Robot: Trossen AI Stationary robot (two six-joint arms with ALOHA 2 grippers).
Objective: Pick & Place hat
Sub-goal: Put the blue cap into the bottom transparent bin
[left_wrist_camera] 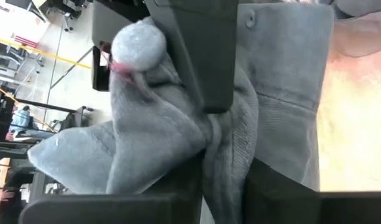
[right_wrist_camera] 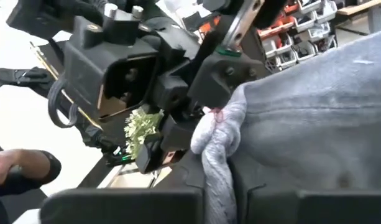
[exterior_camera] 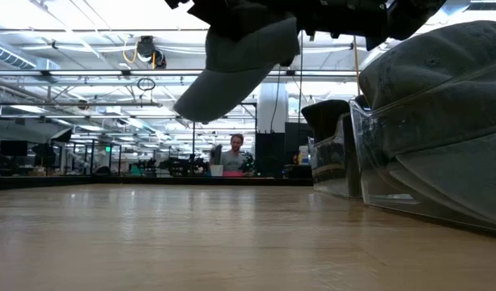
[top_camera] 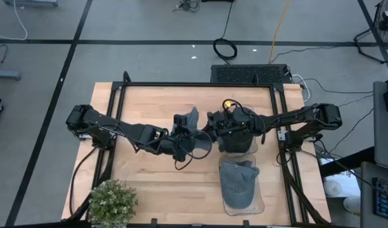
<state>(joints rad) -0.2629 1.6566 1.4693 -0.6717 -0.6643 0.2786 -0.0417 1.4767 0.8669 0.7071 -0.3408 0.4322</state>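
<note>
A grey cap [top_camera: 191, 119] hangs in the air between my two arms over the middle of the table. In the low view the cap [exterior_camera: 231, 69] is clear of the wood, its brim slanting down. My left gripper [top_camera: 181, 134] comes from the table's left and my right gripper [top_camera: 212, 123] from the right. Both are shut on the cap's cloth. A second grey cap [top_camera: 239, 180] lies in a clear tray near the right front. My left gripper [left_wrist_camera: 209, 186] pinches a bunched fold of the cap's grey cloth [left_wrist_camera: 218, 146] between its two fingers, several layers gathered. The cap is lifted clear and the rest of it spreads beyond the fingers. My right gripper [right_wrist_camera: 218, 193] pinches a rolled edge of the cap's cloth [right_wrist_camera: 216, 168] between its fingers, close beside the left gripper's finger [right_wrist_camera: 206, 84]. The cap's crown [right_wrist_camera: 314, 124] spreads out past the hold, clear of the table.
A clear tray [top_camera: 260, 201] holds the second grey cap; a dark cap [top_camera: 237, 144] sits in another clear holder just behind it. A potted plant [top_camera: 111, 201] stands at the near left corner. Bare wood [top_camera: 149, 101] lies to the left and far side.
</note>
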